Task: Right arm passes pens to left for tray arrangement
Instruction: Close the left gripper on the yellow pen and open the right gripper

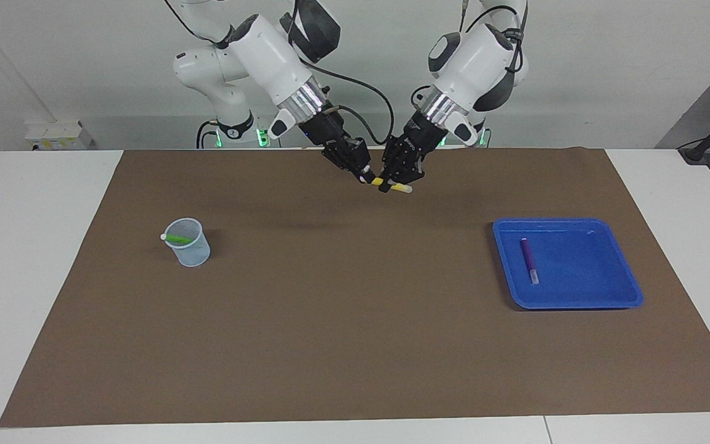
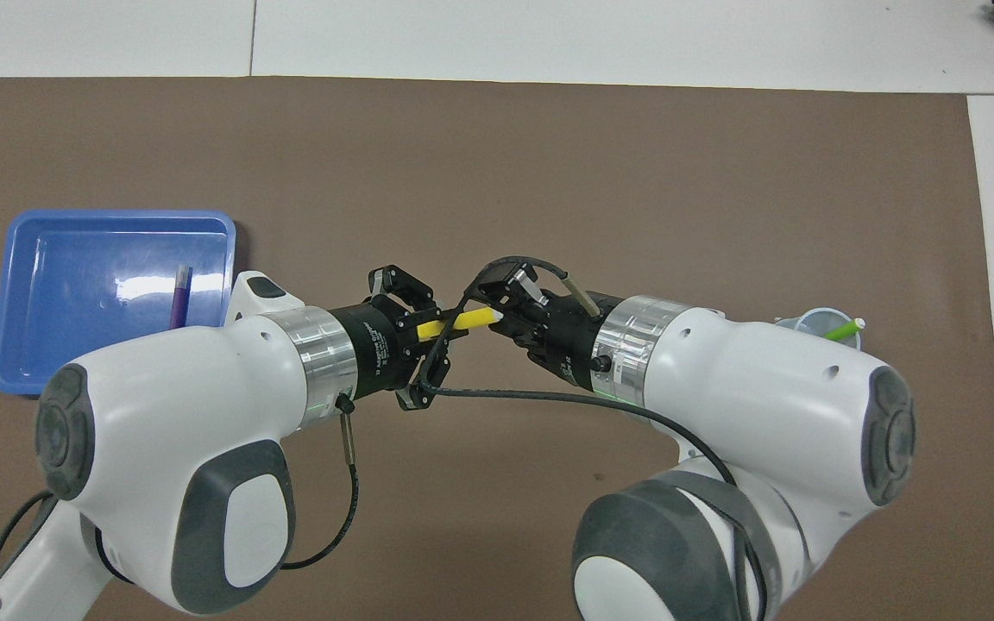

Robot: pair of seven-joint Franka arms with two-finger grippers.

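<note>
Over mat centre: handover.
Left black clawed gripper [image 1: 390,183] is clamping the slim yellow marker pen [image 2: 459,322]; right green-lit gripper [image 1: 362,174] is at its tip, grip unclear.

Left gripper [image 2: 424,332] clamps the yellow pen [image 2: 461,322] beside the right gripper [image 2: 504,312].

I have both arms angled down and inward at top centre of the facing view, wrists nearly meeting. My left gripper [image 1: 392,184] is clamped tight; my right gripper [image 1: 363,175] sits just beside it.
</note>
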